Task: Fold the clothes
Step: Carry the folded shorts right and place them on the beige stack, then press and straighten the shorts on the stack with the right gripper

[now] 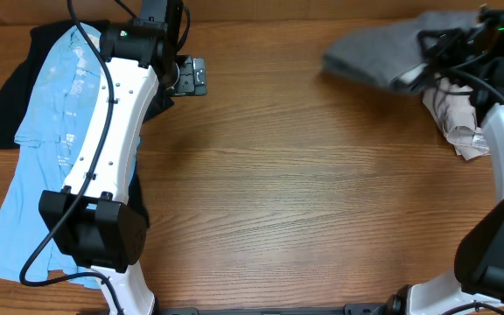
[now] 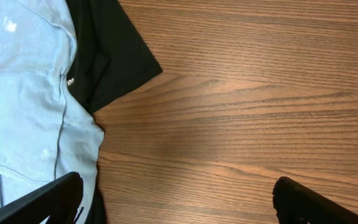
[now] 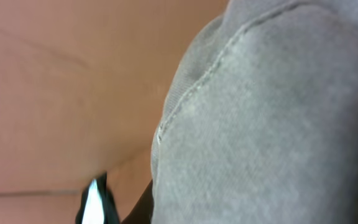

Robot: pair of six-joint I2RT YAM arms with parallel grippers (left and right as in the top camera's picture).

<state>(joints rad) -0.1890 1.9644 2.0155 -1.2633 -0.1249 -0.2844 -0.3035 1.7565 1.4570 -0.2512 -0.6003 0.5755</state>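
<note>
Right gripper point(image 1: 431, 48) looks clamped on the grey shorts point(image 1: 370, 54) at their right end; we reckon they stretch leftward from it; left gripper point(image 1: 192, 77), wide open, sits well left of them.

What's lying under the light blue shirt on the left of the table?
A black shirt, showing past the upper left edge of the light blue shirt. How far it runs beneath is hidden by the blue fabric.
</note>
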